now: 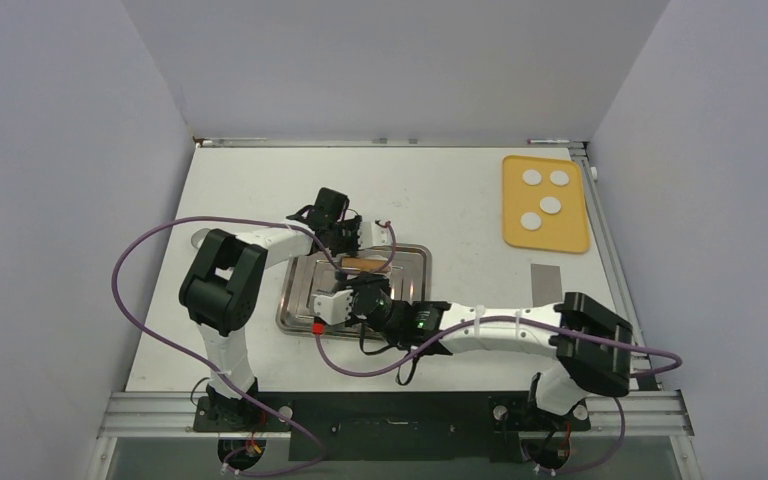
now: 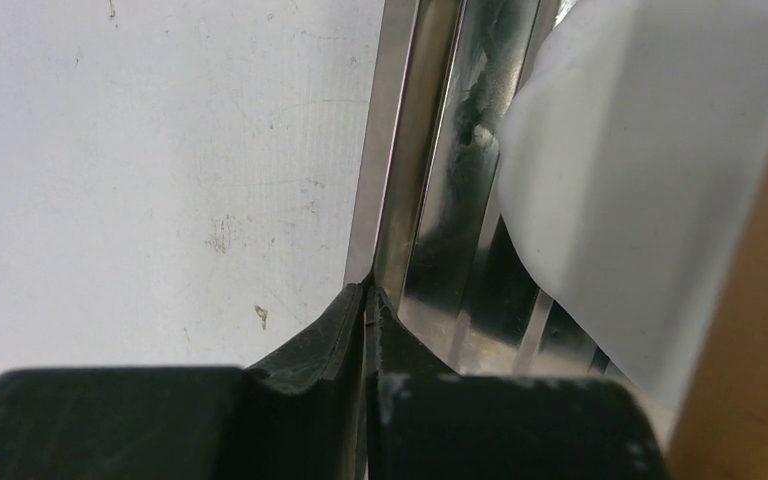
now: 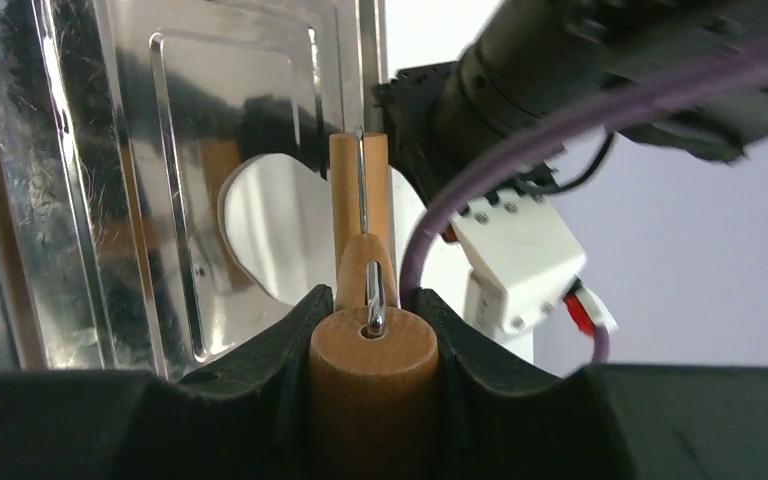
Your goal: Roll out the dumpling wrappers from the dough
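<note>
A white table (image 1: 440, 190) between pale walls carries a steel tray (image 1: 298, 300) centrally. Only the overhead view shows the dumpling wrappers (image 1: 551, 205), four discs on a yellow mat (image 1: 570, 235) far right. The left gripper (image 2: 365, 295), fingers pressed together, seems to pinch the tray's rim. The right gripper (image 3: 370, 300) clamps a rolling pin (image 3: 372, 380) over a half-hidden white dough sheet (image 3: 270, 235).

The top view is bright and even, with soft light from above. The white table (image 1: 440, 190) looks sharp, and the little dumpling wrappers (image 1: 532, 177) show up clearly. The arms make only faint shadows. Up close, the metal tray (image 2: 440, 200) shines like a mirror, with streaks of glare and dark reflections. The white dough (image 2: 640, 180) is big and fuzzy. In the right wrist view the rolling pin (image 3: 372, 370) looks a bit soft, and the purple cable (image 3: 600, 110) is blurry.
</note>
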